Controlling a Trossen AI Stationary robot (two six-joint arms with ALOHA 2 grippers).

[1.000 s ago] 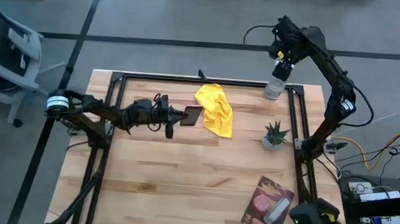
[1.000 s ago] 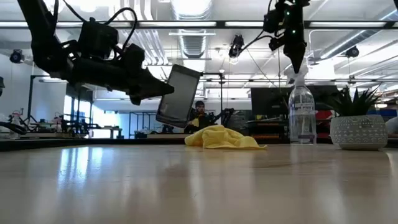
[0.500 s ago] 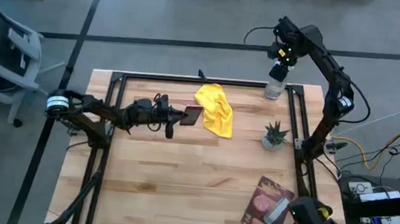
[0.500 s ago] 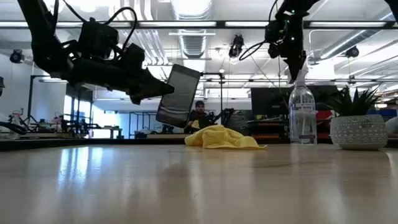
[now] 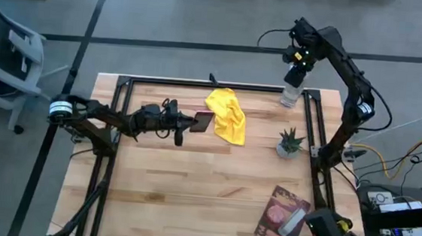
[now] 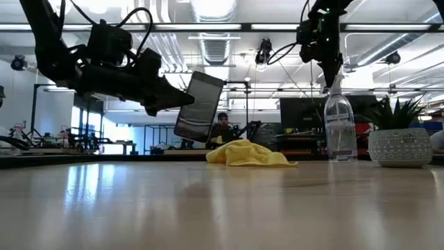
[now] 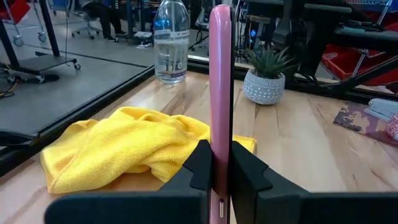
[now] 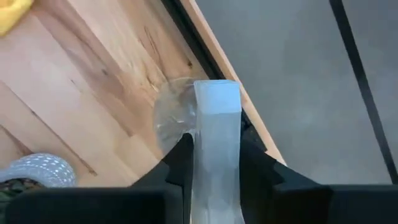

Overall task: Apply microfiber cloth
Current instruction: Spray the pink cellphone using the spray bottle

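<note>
The cloth [image 5: 226, 115] lies crumpled near the far edge of the table [image 5: 191, 177], touched by neither of my pincers. To its left, my left pincer [image 5: 194, 122] hovers above the wood, clamped on a thin pink phone [image 7: 221, 106] held on edge just beside the cloth. Further right, my right pincer [image 5: 297, 61] grips the top of a clear spray bottle [image 6: 340, 128] at the far right corner. A small potted plant [image 5: 290, 143] stands nearby.
</note>
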